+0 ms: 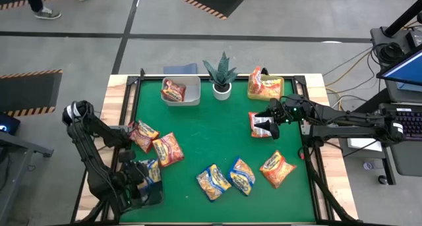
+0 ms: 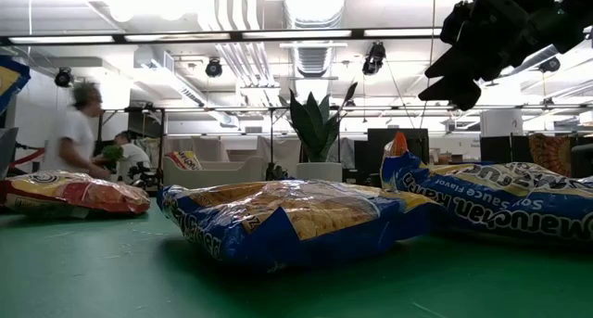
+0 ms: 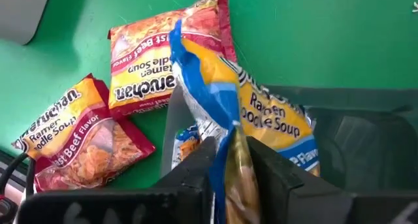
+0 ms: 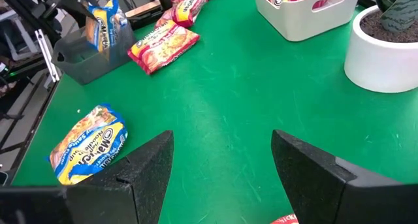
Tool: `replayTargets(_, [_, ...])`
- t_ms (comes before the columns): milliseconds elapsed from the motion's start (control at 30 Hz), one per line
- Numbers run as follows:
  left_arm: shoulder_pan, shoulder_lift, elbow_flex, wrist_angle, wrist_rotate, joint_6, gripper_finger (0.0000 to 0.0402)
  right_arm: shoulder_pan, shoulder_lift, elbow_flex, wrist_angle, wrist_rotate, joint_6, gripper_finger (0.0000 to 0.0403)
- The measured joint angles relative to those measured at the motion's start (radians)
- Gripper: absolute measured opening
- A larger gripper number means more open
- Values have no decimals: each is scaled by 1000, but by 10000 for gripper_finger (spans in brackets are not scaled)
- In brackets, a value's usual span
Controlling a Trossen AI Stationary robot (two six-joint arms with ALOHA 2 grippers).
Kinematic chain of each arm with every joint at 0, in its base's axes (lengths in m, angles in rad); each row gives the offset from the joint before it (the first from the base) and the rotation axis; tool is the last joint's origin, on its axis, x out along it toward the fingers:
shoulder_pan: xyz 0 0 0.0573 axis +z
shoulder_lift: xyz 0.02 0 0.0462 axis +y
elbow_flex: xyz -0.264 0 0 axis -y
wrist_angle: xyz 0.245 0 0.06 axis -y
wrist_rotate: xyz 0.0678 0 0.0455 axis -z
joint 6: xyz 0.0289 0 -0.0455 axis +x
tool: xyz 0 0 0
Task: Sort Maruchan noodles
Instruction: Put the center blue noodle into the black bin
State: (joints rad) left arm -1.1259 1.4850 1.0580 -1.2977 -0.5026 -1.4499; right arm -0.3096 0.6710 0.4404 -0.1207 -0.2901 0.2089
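Pinching a crinkly yellow-blue noodle packet (image 3: 215,113) upright over a dark bin (image 1: 142,186), the left gripper (image 3: 228,165) crouches low; the right gripper (image 4: 222,165) hovers spread above the green tabletop (image 1: 217,134).

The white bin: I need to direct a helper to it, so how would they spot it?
Look along the far edge of the green table, just left of the potted plant. The white bin sits there, pale and square, with one red packet inside, unlike the dark bin by the left arm.
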Motion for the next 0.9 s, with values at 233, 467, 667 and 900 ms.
replayTargets(233, [0, 16, 0, 11, 127, -1, 136, 0, 0, 0, 0, 0, 0, 244])
replayTargets(467, [0, 58, 52, 11, 162, 21, 197, 0, 0, -3, 0, 0, 0, 244])
replayTargets(667, [11, 118, 187, 34, 176, 90, 206, 0, 0, -3, 0, 0, 0, 244])
replayTargets(900, [19, 275, 369, 21, 178, 173, 187, 0, 0, -3, 0, 0, -3, 244])
